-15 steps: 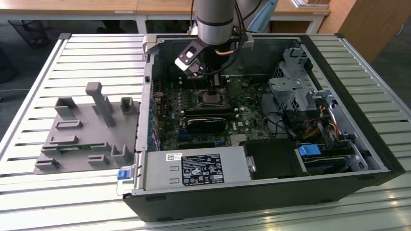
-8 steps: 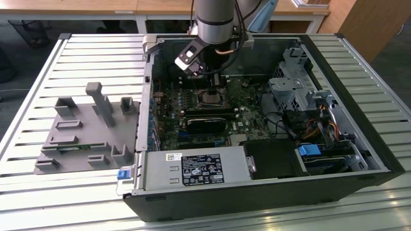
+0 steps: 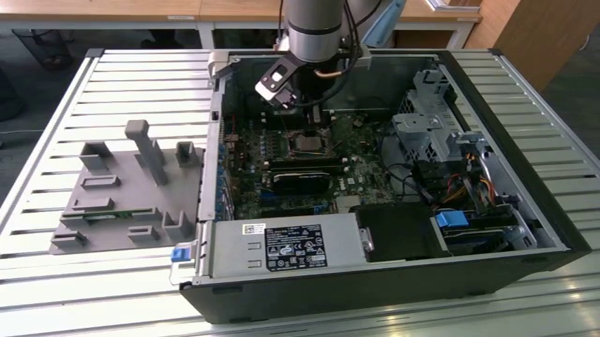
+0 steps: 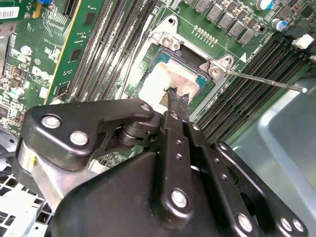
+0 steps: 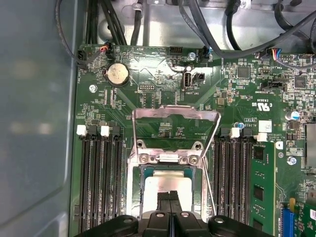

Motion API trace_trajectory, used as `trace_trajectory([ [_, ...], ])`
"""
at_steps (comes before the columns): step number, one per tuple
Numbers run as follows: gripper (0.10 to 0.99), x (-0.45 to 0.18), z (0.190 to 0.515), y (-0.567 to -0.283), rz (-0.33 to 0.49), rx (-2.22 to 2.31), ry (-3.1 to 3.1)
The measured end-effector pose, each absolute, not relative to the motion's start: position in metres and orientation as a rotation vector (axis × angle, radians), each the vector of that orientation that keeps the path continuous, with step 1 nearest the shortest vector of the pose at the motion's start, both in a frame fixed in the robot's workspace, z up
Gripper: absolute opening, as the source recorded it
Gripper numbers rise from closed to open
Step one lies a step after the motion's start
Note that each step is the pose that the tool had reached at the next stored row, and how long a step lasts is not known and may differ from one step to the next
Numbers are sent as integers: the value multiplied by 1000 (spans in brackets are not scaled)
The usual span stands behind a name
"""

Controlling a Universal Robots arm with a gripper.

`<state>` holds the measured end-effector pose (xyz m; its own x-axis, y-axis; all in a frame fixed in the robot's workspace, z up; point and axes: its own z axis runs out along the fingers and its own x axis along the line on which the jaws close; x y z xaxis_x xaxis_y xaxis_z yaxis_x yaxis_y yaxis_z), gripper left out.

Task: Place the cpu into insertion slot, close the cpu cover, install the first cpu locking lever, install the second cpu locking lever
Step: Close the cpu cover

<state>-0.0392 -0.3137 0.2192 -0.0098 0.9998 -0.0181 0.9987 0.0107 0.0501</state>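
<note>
Finish survey: socket area and surrounds.
cpu (image 5: 168,185) top: dull silver-grey metal. cpu cover (image 5: 175,111): bright bare sheet metal. gripper (image 4: 173,94): matt black, shiny screw heads. Circuit board (image 5: 163,74): green, lacquered. At 9 o'clock of the matt black case (image 3: 375,288) in the exterior view: matt grey plastic fixture (image 3: 112,203) on ribbed bright-metal table (image 3: 75,281).

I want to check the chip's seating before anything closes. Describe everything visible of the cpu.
The cpu is a small flat square chip with a pale silver-grey metal top, dull and slightly stained toward its edges in the second wrist view. It lies flat inside the insertion slot, uncovered, since the cpu cover stands swung open off it. The gripper, fingers together, touches its top near one edge.
</note>
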Motion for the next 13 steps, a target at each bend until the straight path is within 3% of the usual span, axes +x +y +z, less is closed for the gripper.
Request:
trace_trajectory([
  [13, 106, -39, 229, -316, 36, 2188, 2210],
])
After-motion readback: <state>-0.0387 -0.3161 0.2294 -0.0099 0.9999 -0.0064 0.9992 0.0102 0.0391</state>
